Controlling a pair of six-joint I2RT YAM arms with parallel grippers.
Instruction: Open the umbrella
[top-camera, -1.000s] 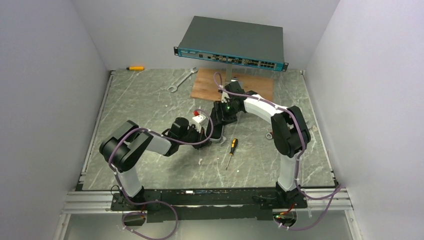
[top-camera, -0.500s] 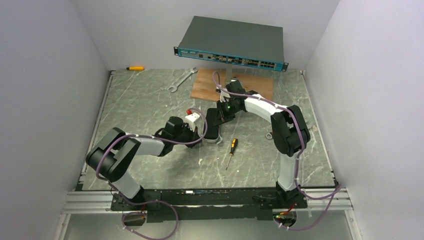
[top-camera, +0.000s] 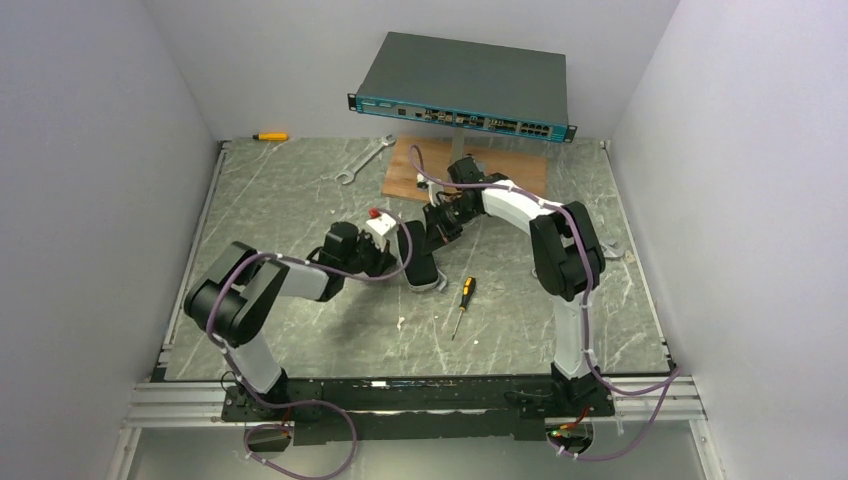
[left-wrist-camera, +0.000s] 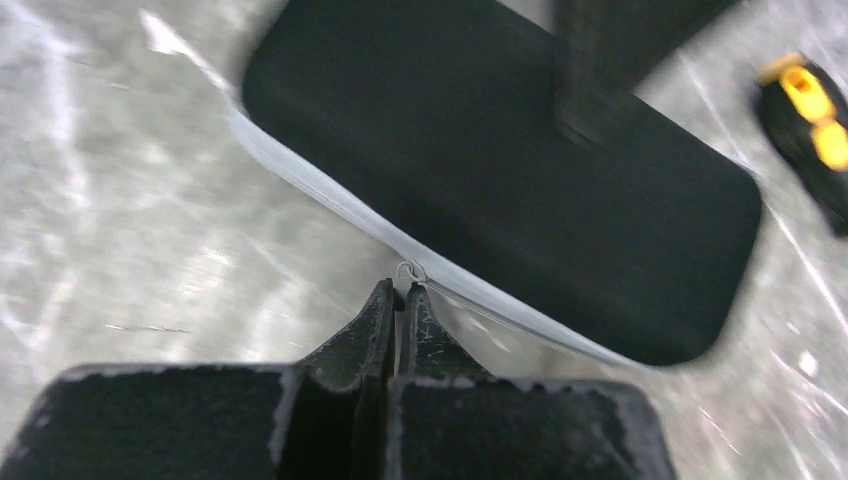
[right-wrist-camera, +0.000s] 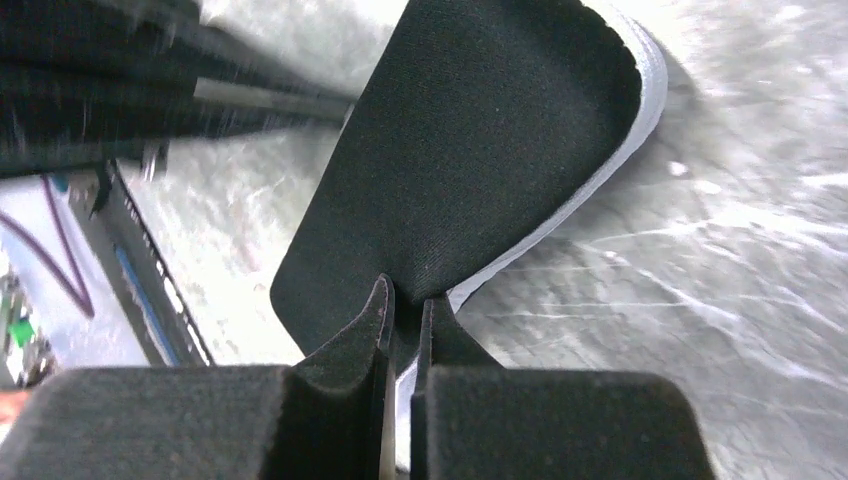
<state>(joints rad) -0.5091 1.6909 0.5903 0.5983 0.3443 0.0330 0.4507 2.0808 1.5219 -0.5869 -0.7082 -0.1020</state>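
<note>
Packed umbrella, long axis running far-to-near, right fingers pinching its edge, left fingers pressed together

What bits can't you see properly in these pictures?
Top view: the right arm covers the far end of the umbrella.
Left wrist view: the screwdriver is blurred and cut off by the edge.
Left wrist view: too small to tell whether the left gripper grips the white loop.

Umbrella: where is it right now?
Top view, mid-table: the umbrella lies between the left gripper and the right gripper, which pinches its edge, just left of the screwdriver.
</note>
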